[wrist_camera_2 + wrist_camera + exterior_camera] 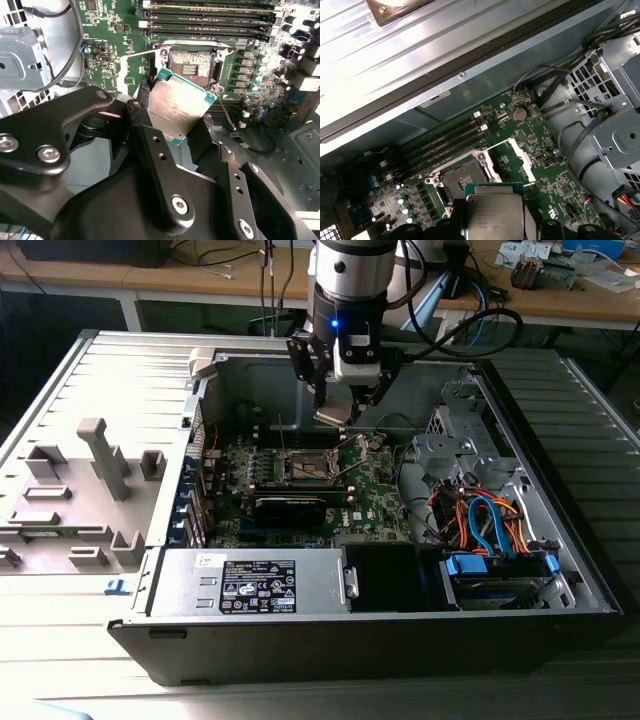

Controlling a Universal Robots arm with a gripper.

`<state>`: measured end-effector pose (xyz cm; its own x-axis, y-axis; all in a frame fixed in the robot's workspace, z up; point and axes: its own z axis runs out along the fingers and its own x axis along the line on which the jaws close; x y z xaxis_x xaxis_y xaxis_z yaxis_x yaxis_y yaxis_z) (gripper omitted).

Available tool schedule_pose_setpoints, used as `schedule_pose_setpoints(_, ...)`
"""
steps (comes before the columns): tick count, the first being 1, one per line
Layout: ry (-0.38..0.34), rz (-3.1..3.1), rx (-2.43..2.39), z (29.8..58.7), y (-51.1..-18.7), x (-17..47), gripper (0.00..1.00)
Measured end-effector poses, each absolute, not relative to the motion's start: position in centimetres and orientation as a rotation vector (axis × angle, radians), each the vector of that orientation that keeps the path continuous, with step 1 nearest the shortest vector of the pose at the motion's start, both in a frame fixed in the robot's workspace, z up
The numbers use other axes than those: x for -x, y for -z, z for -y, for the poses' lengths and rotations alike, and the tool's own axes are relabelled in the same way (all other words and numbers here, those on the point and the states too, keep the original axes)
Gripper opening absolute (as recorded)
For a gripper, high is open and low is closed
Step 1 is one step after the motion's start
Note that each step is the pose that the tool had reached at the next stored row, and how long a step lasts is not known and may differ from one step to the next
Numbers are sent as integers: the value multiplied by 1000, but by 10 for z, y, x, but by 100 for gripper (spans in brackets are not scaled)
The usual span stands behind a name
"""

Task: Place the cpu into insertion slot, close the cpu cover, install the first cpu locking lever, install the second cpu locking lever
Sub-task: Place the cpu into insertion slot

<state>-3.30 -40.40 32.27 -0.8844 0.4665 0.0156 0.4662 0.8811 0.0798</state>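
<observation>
Currently: gripper [174, 120] fingers clamped on cpu [172, 102] edges; cpu tilted, near bare insertion slot [194, 67], not seated.

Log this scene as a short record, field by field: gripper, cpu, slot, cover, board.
gripper: gripper shut on the cpu, gripping two opposite edges
cpu: cpu metal top showing, held over the board close to the slot, not seated
slot: slot empty, dark centre exposed
cover: cover swung open beside the slot
board: green board all around the slot
</observation>
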Motion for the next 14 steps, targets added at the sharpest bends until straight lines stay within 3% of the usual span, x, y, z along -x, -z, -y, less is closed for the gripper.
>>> schedule_pose_setpoints(14, -121, -3023, -819, 404, -322, 33, 55)
